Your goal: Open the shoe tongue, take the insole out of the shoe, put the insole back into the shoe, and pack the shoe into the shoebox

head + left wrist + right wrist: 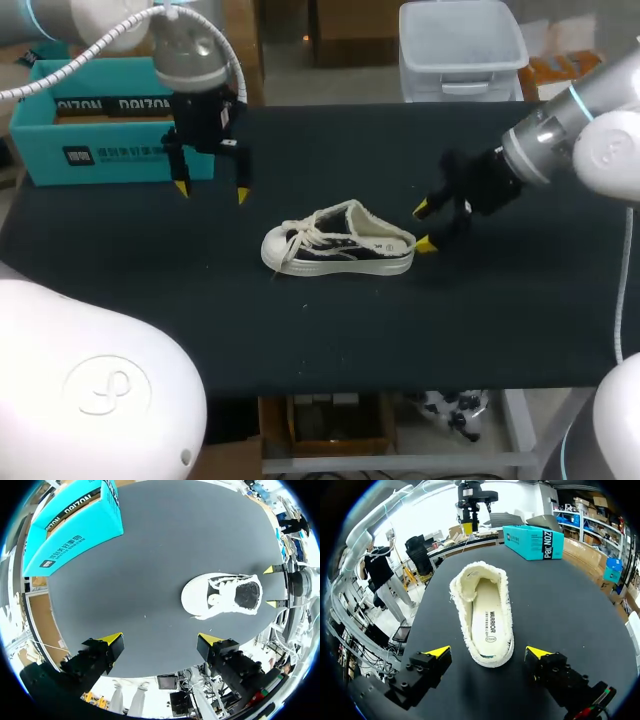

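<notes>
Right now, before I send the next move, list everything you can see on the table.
shoe: one, white and black with laces, on its sole mid-table, toe towards my left
insole: one, cream, inside the shoe
shoebox: one, teal, far left of the table
table: one, black top
left claw: one, yellow tips, open, over the table by the shoebox
right claw: one, yellow tips, open, at the shoe's heel

You had shoebox point(100, 155) cut off upper left, partly behind left arm point(185, 50); insole point(487, 615) toe end was hidden.
</notes>
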You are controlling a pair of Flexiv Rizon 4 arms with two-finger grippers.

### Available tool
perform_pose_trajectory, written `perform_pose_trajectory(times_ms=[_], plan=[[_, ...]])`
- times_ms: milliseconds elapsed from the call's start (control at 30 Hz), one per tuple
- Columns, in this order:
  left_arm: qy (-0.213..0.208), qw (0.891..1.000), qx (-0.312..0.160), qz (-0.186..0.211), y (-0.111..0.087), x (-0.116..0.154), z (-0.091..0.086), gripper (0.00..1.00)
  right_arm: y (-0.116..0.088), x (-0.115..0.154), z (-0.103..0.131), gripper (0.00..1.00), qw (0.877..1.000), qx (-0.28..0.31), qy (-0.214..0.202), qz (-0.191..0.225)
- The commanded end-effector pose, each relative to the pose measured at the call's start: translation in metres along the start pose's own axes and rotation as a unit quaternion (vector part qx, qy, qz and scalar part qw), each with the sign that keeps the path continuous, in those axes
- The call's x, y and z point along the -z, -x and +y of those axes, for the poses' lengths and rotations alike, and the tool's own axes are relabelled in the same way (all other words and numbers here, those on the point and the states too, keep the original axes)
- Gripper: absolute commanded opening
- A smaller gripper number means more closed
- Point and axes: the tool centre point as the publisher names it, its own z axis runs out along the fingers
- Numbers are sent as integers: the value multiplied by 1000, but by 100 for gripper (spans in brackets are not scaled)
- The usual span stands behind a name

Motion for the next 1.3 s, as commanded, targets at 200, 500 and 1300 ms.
perform_pose_trajectory(times_ms=[200,500,1300], plan=[[-7,1000,-5,-1,-20,-5,8,100,-11,-17,-18,100,999,-6,34,-38],[-6,1000,-9,-4,-29,-9,10,100,-6,-35,-21,100,996,-9,70,-45],[-2,1000,-17,5,-31,-16,13,100,-1,-69,-13,100,993,-11,109,-52]])
